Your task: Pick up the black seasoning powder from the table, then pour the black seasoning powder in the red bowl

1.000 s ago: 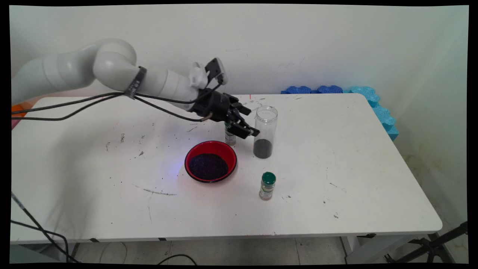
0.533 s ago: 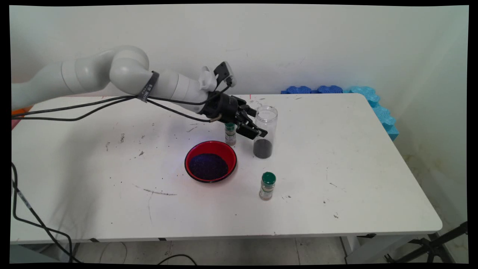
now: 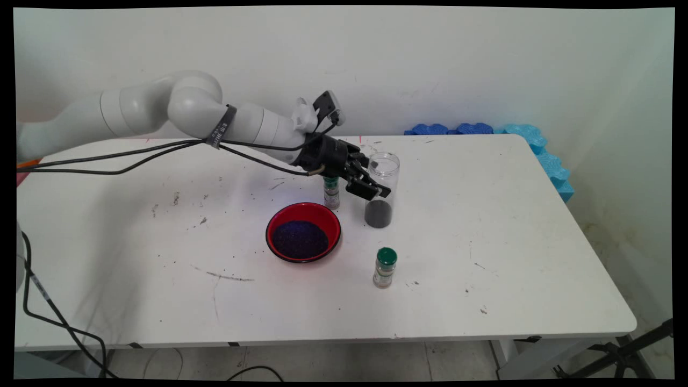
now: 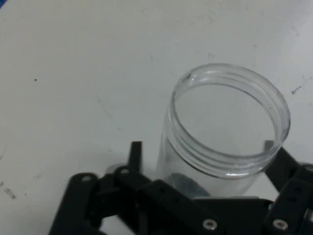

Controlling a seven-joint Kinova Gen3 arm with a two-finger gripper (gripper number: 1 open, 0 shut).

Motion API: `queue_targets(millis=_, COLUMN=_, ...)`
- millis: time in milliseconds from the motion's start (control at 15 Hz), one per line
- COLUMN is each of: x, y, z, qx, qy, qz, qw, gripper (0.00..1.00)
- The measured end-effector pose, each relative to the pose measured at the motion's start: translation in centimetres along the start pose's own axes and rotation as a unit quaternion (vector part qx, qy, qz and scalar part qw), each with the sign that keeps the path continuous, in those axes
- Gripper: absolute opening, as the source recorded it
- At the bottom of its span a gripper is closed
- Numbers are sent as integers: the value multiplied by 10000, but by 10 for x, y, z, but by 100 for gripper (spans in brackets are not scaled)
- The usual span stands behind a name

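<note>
Main view. The white arm enters from the upper left of the frame, black cables hanging under it, and its black gripper [image 3: 371, 189] sits just above centre, against the left side of a tall clear open-topped jar [image 3: 381, 190] standing upright on the white bench [image 3: 510, 226]. The jar holds a dark layer at its bottom. A small green-capped bottle [image 3: 331, 192] stands just left of the jar, partly behind the gripper. A red bowl [image 3: 303, 231] filled with dark grains lies below and left of the jar, near it. A second green-capped spice bottle [image 3: 385, 267] stands lower in the frame, apart from the bowl. Blue foam pieces [image 3: 543, 153] line the bench's far right edge.

Hand view. The jar [image 4: 227, 129] fills the centre and right of the frame, its open rim tilted towards the camera. The gripper [image 4: 200, 164] has its jaws spread wide, one finger [image 4: 135, 152] left of the jar and the other at its right, neither visibly pressing the wall.
</note>
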Motion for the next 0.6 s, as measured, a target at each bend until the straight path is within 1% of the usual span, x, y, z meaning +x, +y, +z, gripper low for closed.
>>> queue_targets(millis=67, x=0, y=0, z=1, qx=-16, qy=14, qz=-13, qw=10000, gripper=0)
queue_targets(millis=600, x=6, y=0, z=-3, qx=-121, qy=41, qz=-24, qw=9999, gripper=0)
